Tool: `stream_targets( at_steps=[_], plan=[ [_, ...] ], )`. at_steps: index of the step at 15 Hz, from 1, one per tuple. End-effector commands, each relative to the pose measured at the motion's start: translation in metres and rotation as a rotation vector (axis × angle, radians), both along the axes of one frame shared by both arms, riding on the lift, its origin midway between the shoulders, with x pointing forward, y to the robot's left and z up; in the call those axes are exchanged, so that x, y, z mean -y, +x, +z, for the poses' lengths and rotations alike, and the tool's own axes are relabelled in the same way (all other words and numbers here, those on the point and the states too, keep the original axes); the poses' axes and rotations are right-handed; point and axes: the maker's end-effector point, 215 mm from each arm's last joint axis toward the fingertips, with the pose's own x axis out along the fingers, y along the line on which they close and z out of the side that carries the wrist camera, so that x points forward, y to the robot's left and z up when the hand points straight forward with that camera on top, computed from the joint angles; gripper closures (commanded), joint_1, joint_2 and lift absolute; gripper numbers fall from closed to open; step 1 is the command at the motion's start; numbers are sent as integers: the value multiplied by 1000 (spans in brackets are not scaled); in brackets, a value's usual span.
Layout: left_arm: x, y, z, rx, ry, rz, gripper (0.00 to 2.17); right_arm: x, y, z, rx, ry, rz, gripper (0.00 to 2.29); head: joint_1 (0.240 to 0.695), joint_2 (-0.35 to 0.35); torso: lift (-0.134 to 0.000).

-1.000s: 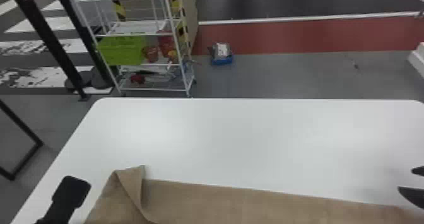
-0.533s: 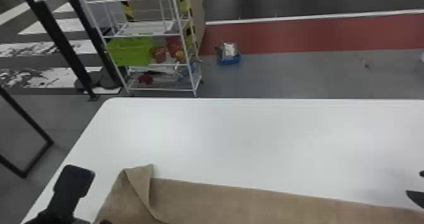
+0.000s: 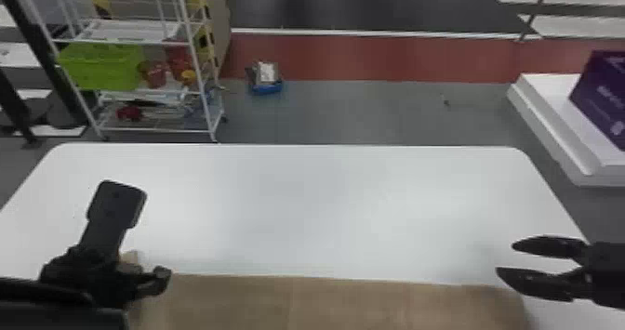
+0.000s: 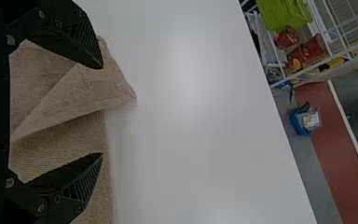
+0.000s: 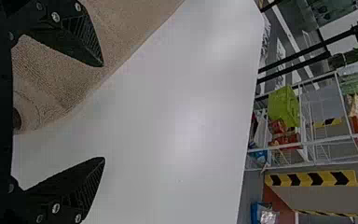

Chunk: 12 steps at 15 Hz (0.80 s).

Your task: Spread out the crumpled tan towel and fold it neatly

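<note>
This looks like an indoor lab or robot test hall rather than a home. A plain white surface (image 3: 325, 189) stands on smooth grey flooring (image 3: 362, 115), with a red band (image 3: 372, 59) edged by a white line (image 3: 372, 34) and dark flooring (image 3: 395, 3) with broad white stripes beyond. Near it, a white wire rack (image 3: 130, 41) holds a lime-green bin (image 3: 100, 66) and small red containers (image 3: 152, 73). Yellow-and-black hazard striping (image 5: 311, 178) and a low white platform (image 3: 544, 115) bearing a purple box (image 3: 600, 96) add to the workplace look.
</note>
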Motion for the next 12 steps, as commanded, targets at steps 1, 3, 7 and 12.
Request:
stream_targets(
  at_steps=[1,3,7,12],
  plan=[
    [1,14,-8,-20,21,4,262,1,0,1,-2,-2,-4,178,695,-59,-122],
    [-5,18,-17,-40,64,17,262,2,0,0,-3,-1,-5,178,695,-64,-122],
    [-29,23,-30,-80,149,63,434,1,0,0,-3,2,-5,178,695,-39,-122],
    [-38,32,-24,-67,191,88,1730,1,-1,-1,-4,5,-8,178,695,-14,-122]
  ],
)
